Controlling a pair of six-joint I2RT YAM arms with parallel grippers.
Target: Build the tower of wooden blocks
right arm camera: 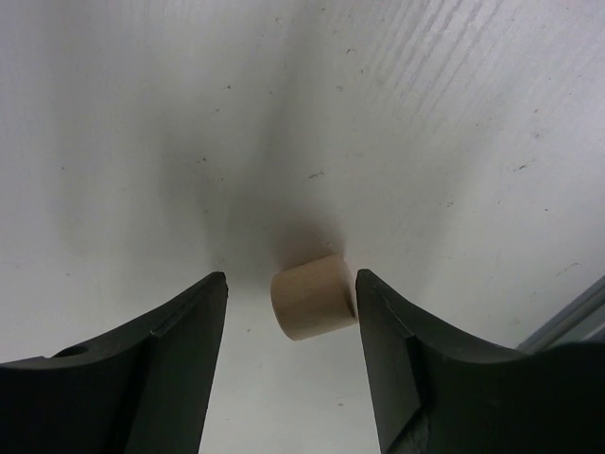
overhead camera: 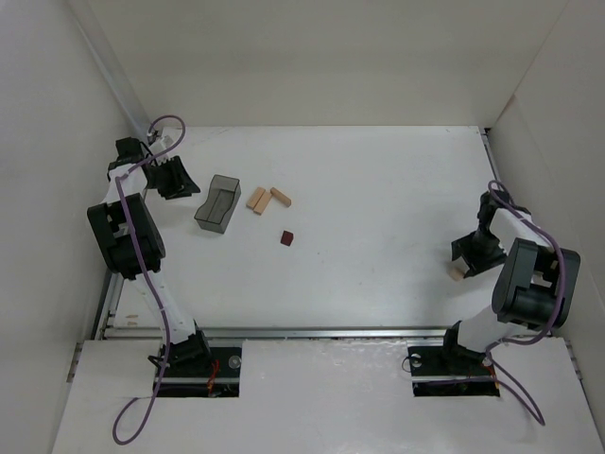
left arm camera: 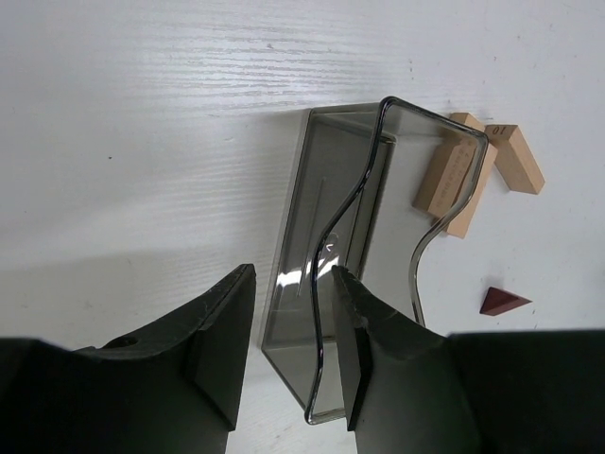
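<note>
Right gripper stands parted astride a small pale wood block at the table's four o'clock, not yet clamped; light, stiff and smooth, it probably wants a squeeze across its opposite sides.

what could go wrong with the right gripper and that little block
The pale block sits off-centre in the right gripper, nearer one finger, so closing could push or twist it. The other pale blocks lie far off by the grey tray, so a skewed grip might drop it.
</note>
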